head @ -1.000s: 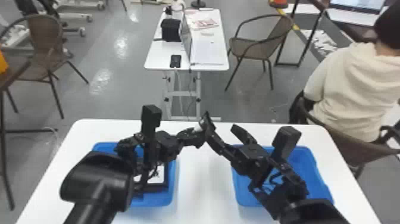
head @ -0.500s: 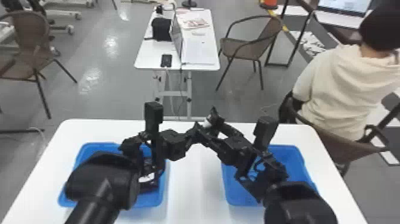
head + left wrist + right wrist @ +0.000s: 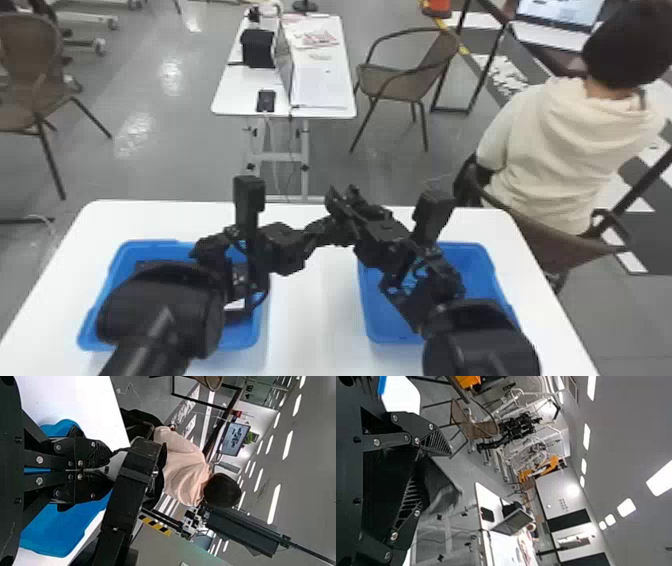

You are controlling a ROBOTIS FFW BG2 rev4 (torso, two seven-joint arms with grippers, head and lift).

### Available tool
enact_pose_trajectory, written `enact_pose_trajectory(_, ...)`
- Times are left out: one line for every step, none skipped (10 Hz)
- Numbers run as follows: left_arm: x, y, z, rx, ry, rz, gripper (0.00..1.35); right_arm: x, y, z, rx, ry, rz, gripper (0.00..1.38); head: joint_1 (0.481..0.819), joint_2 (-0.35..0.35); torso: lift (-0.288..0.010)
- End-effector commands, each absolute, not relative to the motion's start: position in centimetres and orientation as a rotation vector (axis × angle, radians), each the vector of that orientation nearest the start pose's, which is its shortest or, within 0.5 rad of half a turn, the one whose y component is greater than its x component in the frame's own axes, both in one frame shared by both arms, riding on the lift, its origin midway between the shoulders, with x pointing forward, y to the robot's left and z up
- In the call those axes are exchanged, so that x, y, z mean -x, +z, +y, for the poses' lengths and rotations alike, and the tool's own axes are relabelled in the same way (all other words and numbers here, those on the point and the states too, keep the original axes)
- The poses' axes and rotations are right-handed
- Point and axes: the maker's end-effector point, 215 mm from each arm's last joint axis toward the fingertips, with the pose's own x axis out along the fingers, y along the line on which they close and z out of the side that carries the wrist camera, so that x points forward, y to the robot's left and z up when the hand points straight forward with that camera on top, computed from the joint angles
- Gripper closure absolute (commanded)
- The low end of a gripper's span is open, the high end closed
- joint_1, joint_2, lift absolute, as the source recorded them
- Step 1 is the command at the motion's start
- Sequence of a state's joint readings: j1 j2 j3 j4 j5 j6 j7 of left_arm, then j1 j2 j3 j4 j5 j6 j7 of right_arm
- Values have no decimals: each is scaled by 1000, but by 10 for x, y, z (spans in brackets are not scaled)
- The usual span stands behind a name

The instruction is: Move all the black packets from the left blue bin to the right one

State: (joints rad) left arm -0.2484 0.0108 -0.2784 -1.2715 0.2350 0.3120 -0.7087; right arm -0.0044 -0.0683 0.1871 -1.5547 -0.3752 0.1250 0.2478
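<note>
Right end effector (image 3: 342,196) closer around packet (image 3: 442,489)

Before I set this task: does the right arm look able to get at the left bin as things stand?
Probably not. The left arm lies over the left bin and stretches across toward the right arm, so it would likely need to clear out first.

The surface (image 3: 307,325) is plain white. On it, the left blue bin (image 3: 245,340) and the right one (image 3: 482,280) match in solid blue. Above it, the left arm (image 3: 160,310) and right arm (image 3: 480,340) are black. Beyond it, a chair (image 3: 400,82) is brown and the floor (image 3: 175,170) grey. Away from it, a strip (image 3: 155,525) bears slanted yellow-and-black stripes.
</note>
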Motion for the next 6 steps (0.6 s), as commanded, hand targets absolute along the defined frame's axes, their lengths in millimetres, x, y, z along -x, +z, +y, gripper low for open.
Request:
enact_pose_trajectory(-545, -405, -46, 249, -971, 336, 1216, -567, -370, -86, -350, 433, 110, 1185, 695, -128, 0)
enact_pose_trajectory(-546, -404, -45, 250, -964, 330, 1205, -566, -371, -87, -355, 432, 112, 1185, 695, -130, 0)
enact_pose_trajectory(-549, -402, -42, 255, -954, 321, 1173, -566, -371, -92, -356, 422, 106, 1185, 695, -130, 0)
enact_pose_trajectory(-552, -401, -39, 261, -941, 311, 1165, -566, -372, -99, -354, 409, 103, 1190, 695, -130, 0)
enact_pose_trajectory(-553, -398, -38, 264, -937, 303, 1165, -567, -366, -109, -338, 396, 70, 1191, 695, -132, 0)
enact_pose_trajectory(-554, -397, -38, 265, -936, 301, 1165, -566, -367, -112, -338, 396, 73, 1216, 695, -137, 0)
